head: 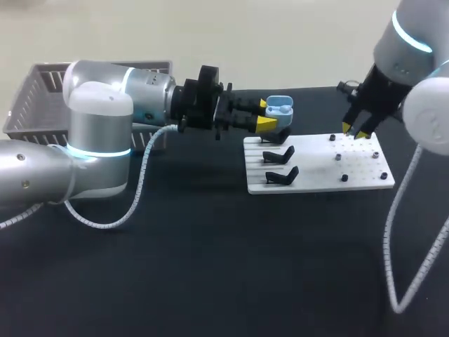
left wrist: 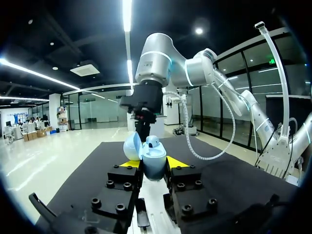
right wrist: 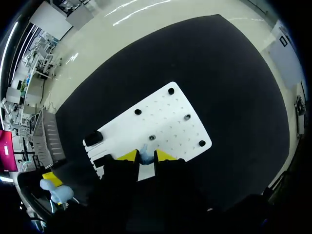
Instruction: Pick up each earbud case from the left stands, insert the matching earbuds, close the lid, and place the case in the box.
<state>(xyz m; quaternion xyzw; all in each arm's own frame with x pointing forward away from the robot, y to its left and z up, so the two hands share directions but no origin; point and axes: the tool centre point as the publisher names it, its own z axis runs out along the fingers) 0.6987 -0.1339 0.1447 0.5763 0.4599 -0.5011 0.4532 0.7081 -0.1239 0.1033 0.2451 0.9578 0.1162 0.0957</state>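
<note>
My left gripper (head: 266, 114) reaches in from the left and is shut on a light blue earbud case (head: 279, 109), held above the white board's left end. In the left wrist view the case (left wrist: 155, 161) sits between the yellow tips of the left gripper (left wrist: 153, 164). Its lid (left wrist: 131, 146) is open and one earbud (left wrist: 152, 142) rests inside. My right gripper (head: 355, 131) hangs low over the board's far right part. In the right wrist view the right gripper (right wrist: 146, 156) is shut on a small pale blue earbud (right wrist: 145, 155) just above the board (right wrist: 165, 122).
The white board (head: 316, 168) carries black stands (head: 279, 154) on its left and small black pegs (head: 344, 177) on its right. A grey basket (head: 35, 98) stands at the back left. Cables hang from both arms over the black table.
</note>
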